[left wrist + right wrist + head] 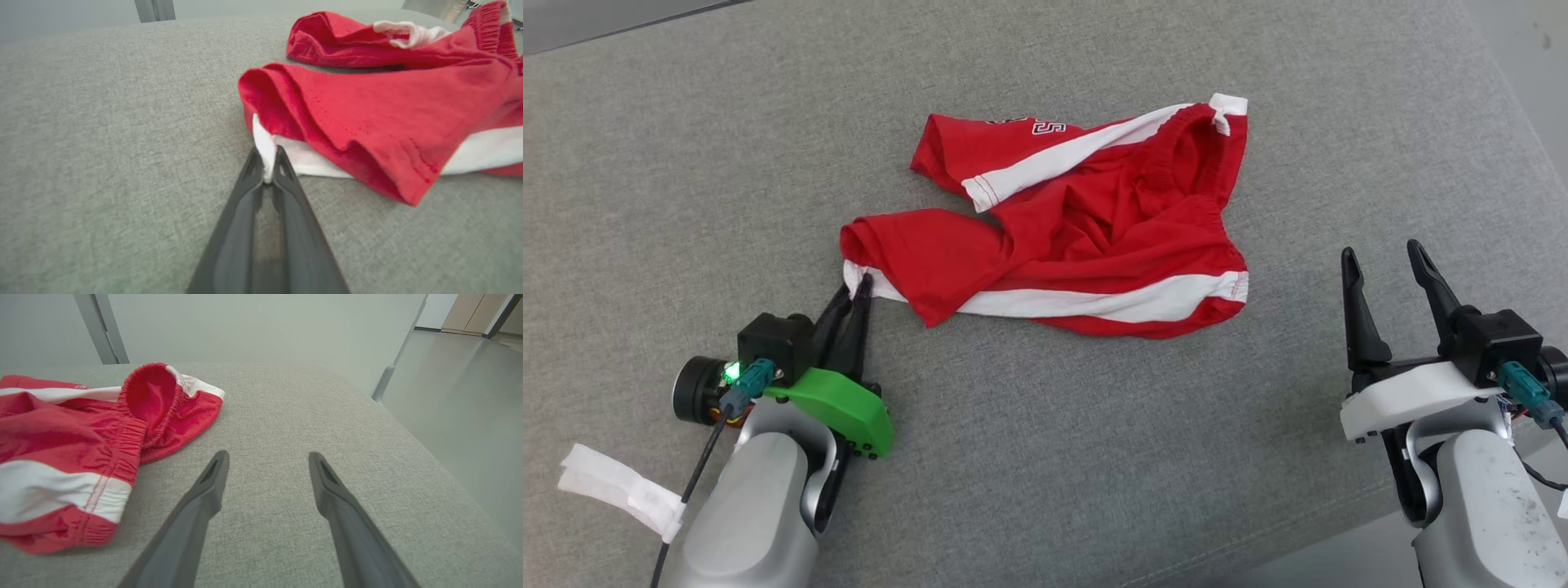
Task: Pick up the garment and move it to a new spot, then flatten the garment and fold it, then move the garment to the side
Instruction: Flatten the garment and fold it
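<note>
The red shorts (pixel 1094 237) lie crumpled on the grey cushion (pixel 686 180). The left gripper (pixel 860 287) pinches their white hem corner (pixel 264 148); the right gripper (pixel 1382 251) stands spread, near the waistband (pixel 135 437) but apart. Pick-up appears in hand: the lift calls for a secure pinch.

Looks like a bare lab to me: grey fabric pad (pixel 265 522) under my right gripper (pixel 268 456), plain wall (pixel 265 326) and metal post (pixel 98 326) ahead of its jaws, polished floor (pixel 470 396) to their right.

The garment (pixel 1094 237) is soft cloth; the cushion (pixel 686 163), coarse matt weave; the fingers (pixel 195 514), smooth matt plastic.
</note>
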Controlling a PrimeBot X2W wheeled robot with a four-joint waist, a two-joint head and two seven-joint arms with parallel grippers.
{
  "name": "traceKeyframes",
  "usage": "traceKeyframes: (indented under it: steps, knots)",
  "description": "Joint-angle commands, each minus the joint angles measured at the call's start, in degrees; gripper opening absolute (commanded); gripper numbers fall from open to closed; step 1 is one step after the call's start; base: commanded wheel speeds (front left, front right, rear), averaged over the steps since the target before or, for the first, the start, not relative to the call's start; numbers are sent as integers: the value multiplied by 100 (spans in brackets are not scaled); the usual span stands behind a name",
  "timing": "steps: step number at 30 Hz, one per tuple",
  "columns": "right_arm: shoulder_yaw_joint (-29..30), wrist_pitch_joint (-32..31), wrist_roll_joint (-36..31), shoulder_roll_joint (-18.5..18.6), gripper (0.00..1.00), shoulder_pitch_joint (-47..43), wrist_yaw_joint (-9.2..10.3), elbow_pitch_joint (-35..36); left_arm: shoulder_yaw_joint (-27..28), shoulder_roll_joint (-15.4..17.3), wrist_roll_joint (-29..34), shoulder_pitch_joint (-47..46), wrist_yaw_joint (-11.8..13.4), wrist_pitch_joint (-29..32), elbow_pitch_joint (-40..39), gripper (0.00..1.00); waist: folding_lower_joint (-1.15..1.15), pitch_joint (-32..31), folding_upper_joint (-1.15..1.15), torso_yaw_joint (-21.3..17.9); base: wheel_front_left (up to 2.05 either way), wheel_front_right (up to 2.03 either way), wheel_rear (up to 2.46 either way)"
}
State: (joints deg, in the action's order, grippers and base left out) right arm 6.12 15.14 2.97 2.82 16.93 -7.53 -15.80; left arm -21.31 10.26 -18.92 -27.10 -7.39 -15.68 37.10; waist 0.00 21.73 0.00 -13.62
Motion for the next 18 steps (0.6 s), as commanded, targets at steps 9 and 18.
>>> traceKeyframes:
  steps: [9, 18]
  knots:
    - [-50, 1, -32, 18, 100, -293, 8, -311, 718, -377, 30, 720, -15, 56, -441, 0, 0, -732, 0, 664, 0, 0, 0]
    - [-205, 1, 26, 20, 100, -511, 8, -590, 1227, -637, 285, 1637, -1, 54, -397, 0, 0, -1243, 0, 1208, 0, 0, 0]
